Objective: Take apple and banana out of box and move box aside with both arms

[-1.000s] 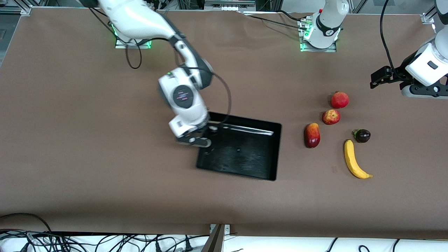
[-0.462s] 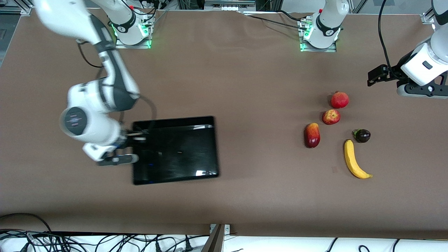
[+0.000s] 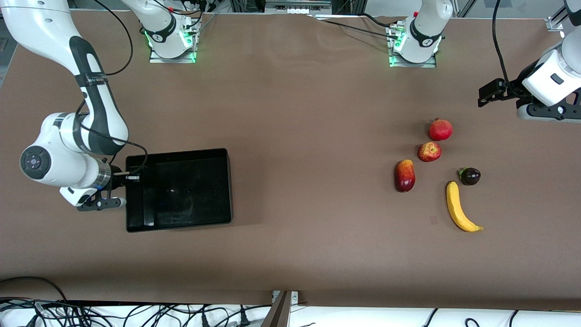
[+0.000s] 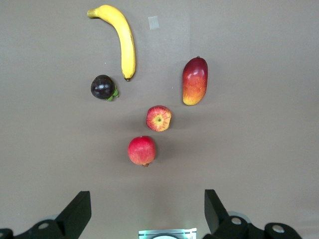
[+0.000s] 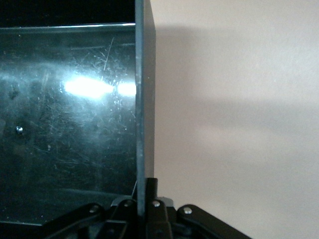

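Note:
The box, a glossy black tray (image 3: pixel 229 186), lies toward the right arm's end of the table. My right gripper (image 3: pixel 128 177) is shut on its end wall; the right wrist view shows that thin wall (image 5: pixel 144 99) pinched in the gripper (image 5: pixel 144 191). The fruits lie toward the left arm's end: pomegranate (image 3: pixel 440 129), apple (image 3: pixel 429 151), mango (image 3: pixel 405 175), dark purple fruit (image 3: pixel 470 176), banana (image 3: pixel 458 212). My left gripper (image 3: pixel 542 116) hangs open and empty high above the table by them. The left wrist view shows it (image 4: pixel 147 209) with the pomegranate (image 4: pixel 142 150), apple (image 4: pixel 159 118), mango (image 4: pixel 195 80), purple fruit (image 4: pixel 102 86) and banana (image 4: pixel 124 40).
The two arm bases (image 3: pixel 172 45) (image 3: pixel 413 54) stand along the edge farthest from the front camera. A small pale mark (image 3: pixel 434 220) lies on the brown table beside the banana. Cables hang below the edge nearest the front camera.
My right gripper has drawn the tray from the table's middle to the right arm's end, turning it as it went. The left gripper has shifted slightly. The fruits have not moved.

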Controlling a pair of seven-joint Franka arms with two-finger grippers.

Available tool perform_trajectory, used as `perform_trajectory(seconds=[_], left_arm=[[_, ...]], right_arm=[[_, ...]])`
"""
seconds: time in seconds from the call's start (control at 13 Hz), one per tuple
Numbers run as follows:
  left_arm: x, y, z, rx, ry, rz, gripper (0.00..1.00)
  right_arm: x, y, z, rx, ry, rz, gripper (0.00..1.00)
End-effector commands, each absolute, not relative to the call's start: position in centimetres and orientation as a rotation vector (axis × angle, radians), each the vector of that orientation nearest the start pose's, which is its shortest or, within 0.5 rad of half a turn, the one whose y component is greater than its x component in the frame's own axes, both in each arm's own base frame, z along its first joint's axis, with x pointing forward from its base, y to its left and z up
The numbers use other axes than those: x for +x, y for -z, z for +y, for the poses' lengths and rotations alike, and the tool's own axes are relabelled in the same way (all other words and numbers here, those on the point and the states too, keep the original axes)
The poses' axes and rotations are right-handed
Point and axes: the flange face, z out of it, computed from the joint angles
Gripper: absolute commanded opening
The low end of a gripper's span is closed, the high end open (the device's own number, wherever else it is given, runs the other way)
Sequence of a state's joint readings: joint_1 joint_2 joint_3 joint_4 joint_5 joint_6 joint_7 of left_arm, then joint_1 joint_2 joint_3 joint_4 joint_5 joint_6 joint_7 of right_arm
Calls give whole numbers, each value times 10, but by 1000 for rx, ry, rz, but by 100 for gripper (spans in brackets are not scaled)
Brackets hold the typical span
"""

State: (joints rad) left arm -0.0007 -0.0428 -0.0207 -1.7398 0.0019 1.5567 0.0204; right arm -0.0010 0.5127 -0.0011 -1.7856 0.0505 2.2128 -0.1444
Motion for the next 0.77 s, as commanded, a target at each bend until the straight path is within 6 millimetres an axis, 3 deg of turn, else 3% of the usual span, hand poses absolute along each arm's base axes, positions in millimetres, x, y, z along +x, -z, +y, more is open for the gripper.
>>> perform_trajectory(seconds=[0.0, 0.31, 0.38, 0.46, 0.54, 0.69], left_arm=[[538, -571, -16, -3125, -204, 72, 100], [541, -577, -21, -3115, -174, 71, 100], [542, -577, -24, -3121, -189, 63, 100], [539, -575, -33, -3113, -224, 115, 100], [538, -574, -43, -3108, -236, 143, 100], [539, -582, -53, -3107, -202, 167, 100]], right_arm=[[601, -245, -14, -3095, -60, -155, 0], [589, -233, -22, -3104, -51, -109, 0], [591, -236, -22, -3105, -47, -109, 21], [594, -242, -21, -3104, -35, -116, 78], [601, -261, -20, -3105, 13, -130, 100], [613, -308, -10, -3097, 23, -172, 100]])
